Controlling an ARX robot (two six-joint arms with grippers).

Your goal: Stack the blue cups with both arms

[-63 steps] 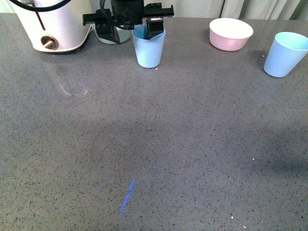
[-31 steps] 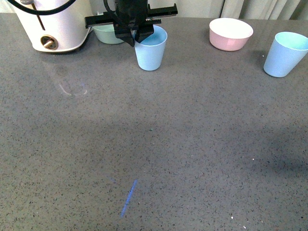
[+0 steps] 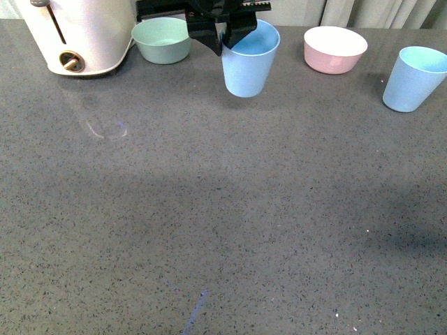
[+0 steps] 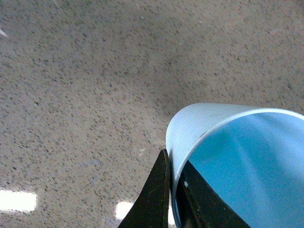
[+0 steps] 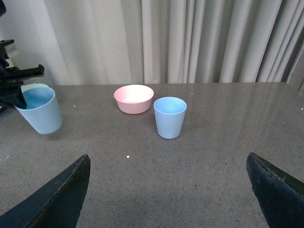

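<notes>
Grey speckled countertop [image 3: 209, 209], pale curtains [image 5: 190, 38] behind.

left jaws clamp the rim of a blue cup [image 3: 248, 66].

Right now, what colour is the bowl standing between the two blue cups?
The bowl is pale pink, seen best in the front view.

The grey speckled table [image 3: 230, 209] carries 4 things along its far side: a white appliance [image 3: 84, 35] at the left, a green bowl [image 3: 162, 40] just beside it, a pink bowl [image 3: 335, 49] further right, and 1 upright blue cup [image 3: 415, 79] at the far right.
</notes>
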